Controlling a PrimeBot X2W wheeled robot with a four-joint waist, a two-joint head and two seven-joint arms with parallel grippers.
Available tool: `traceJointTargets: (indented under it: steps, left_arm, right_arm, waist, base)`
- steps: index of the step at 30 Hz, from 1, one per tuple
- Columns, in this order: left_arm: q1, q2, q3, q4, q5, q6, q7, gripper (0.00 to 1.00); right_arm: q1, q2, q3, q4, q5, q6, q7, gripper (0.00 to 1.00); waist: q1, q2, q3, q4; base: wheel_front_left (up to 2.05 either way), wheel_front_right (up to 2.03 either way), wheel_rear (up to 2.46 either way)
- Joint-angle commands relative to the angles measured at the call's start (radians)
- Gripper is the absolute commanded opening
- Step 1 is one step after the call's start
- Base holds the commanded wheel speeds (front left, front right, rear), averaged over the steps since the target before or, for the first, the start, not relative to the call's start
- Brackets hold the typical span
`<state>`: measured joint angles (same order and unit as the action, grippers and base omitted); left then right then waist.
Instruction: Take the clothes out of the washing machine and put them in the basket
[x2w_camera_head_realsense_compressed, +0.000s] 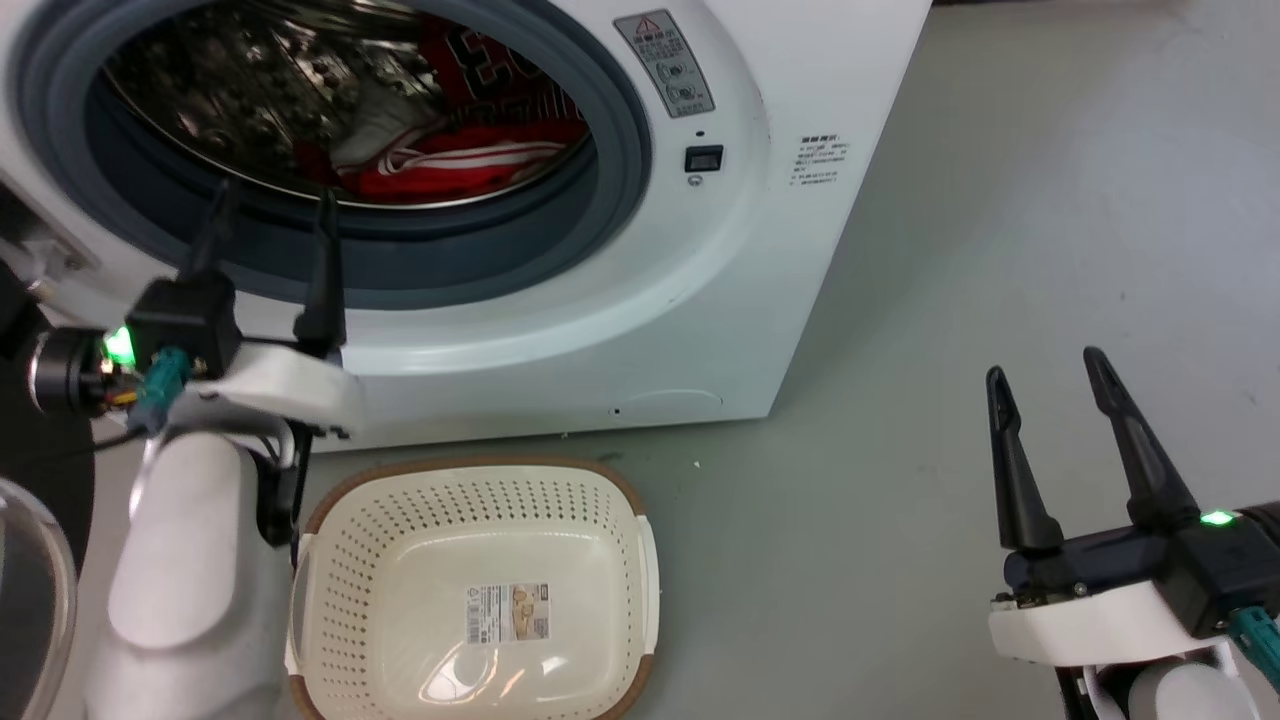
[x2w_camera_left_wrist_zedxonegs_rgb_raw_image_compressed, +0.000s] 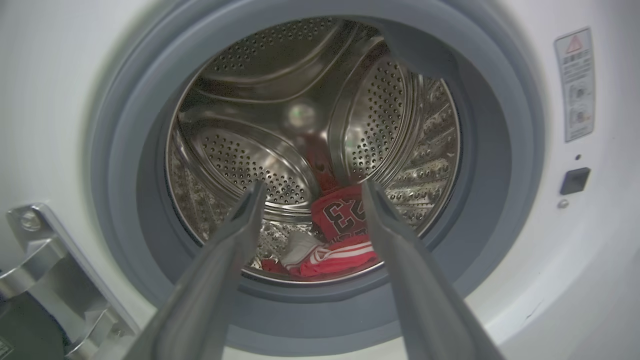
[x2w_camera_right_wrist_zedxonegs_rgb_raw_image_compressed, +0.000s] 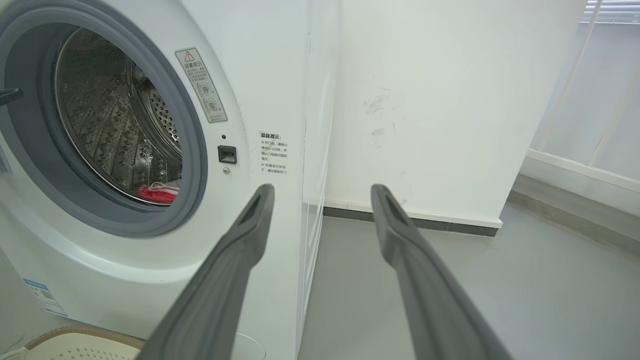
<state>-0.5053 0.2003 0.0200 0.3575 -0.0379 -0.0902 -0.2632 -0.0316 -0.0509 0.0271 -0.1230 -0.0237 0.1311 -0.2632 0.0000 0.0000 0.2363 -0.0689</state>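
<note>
The red clothes (x2w_camera_head_realsense_compressed: 470, 130) with a black number and striped trim lie low in the steel drum of the white washing machine (x2w_camera_head_realsense_compressed: 700, 300), whose door stands open. From the left wrist the clothes (x2w_camera_left_wrist_zedxonegs_rgb_raw_image_compressed: 340, 235) lie beyond the finger gap, inside the washing machine (x2w_camera_left_wrist_zedxonegs_rgb_raw_image_compressed: 575, 280). My left gripper (x2w_camera_head_realsense_compressed: 272, 205) is open, its tips at the grey gasket's lower edge, apart from the clothes. The cream basket (x2w_camera_head_realsense_compressed: 630, 530) sits empty on the floor in front of the machine. Open and holding nothing, my right gripper (x2w_camera_head_realsense_compressed: 1045, 362) hangs over the floor at the right. The right wrist view catches the clothes (x2w_camera_right_wrist_zedxonegs_rgb_raw_image_compressed: 157, 192) and the basket (x2w_camera_right_wrist_zedxonegs_rgb_raw_image_compressed: 85, 332).
The grey gasket (x2w_camera_left_wrist_zedxonegs_rgb_raw_image_compressed: 125, 150) rings the drum opening. A metal door hinge (x2w_camera_left_wrist_zedxonegs_rgb_raw_image_compressed: 50, 265) is on the machine's left, and the glass door's edge (x2w_camera_head_realsense_compressed: 30, 590) shows at the lower left. A white wall (x2w_camera_right_wrist_zedxonegs_rgb_raw_image_compressed: 450, 100) stands behind the machine; grey floor (x2w_camera_head_realsense_compressed: 1000, 200) stretches to the right.
</note>
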Motion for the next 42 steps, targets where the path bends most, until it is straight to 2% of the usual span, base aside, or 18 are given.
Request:
traceJointTargets:
  steps: [1,11,15,18,22,28,35,42]
  left_arm:
    - [-0.065,0.023,-0.007,0.046,0.005,-0.01,-0.002,1.0]
    - [-0.404,0.128,-0.066,0.331,-0.002,-0.035,0.009,1.0]
    - [-0.55,0.16,-0.102,0.419,-0.008,-0.037,0.071,1.0]
    - [-0.638,0.175,-0.148,0.477,-0.031,-0.038,0.147,1.0]
    - [-0.742,0.196,-0.216,0.538,-0.131,-0.039,0.287,1.0]
    - [-0.845,0.252,-0.339,0.558,-0.269,-0.039,0.516,1.0]
    - [-0.937,0.313,-0.411,0.555,-0.407,-0.039,0.798,1.0]
    - [-1.018,0.345,-0.425,0.591,-0.445,-0.039,0.912,1.0]
  right_arm:
    - [-0.032,0.001,0.002,-0.012,0.013,-0.001,-0.002,1.0]
    - [-0.109,0.001,0.004,-0.054,0.048,-0.001,-0.002,1.0]
    - [-0.142,0.001,-0.001,-0.066,0.066,-0.001,-0.002,1.0]
    - [-0.167,0.001,-0.003,-0.074,0.077,-0.001,-0.002,1.0]
    - [-0.196,0.002,-0.011,-0.084,0.096,-0.001,-0.002,1.0]
    - [-0.223,0.001,-0.01,-0.091,0.124,-0.001,-0.002,1.0]
    - [-0.252,0.001,-0.017,-0.103,0.157,-0.001,-0.002,1.0]
    - [-0.275,0.001,-0.015,-0.109,0.18,-0.001,-0.002,1.0]
  waist:
    - [0.0,0.0,0.082,-0.041]
    - [0.0,0.0,0.225,-0.096]
    - [0.0,0.0,0.286,-0.11]
    - [0.0,0.0,0.335,-0.124]
    - [0.0,0.0,0.385,-0.141]
    - [0.0,0.0,0.439,-0.161]
    - [0.0,0.0,0.509,-0.186]
    - [0.0,0.0,0.567,-0.21]
  base:
    - [0.0,0.0,0.0]
    - [0.0,0.0,0.0]
    - [0.0,0.0,0.0]
    - [0.0,0.0,0.0]
    - [0.0,0.0,0.0]
    - [0.0,0.0,0.0]
    - [0.0,0.0,0.0]
    - [0.0,0.0,0.0]
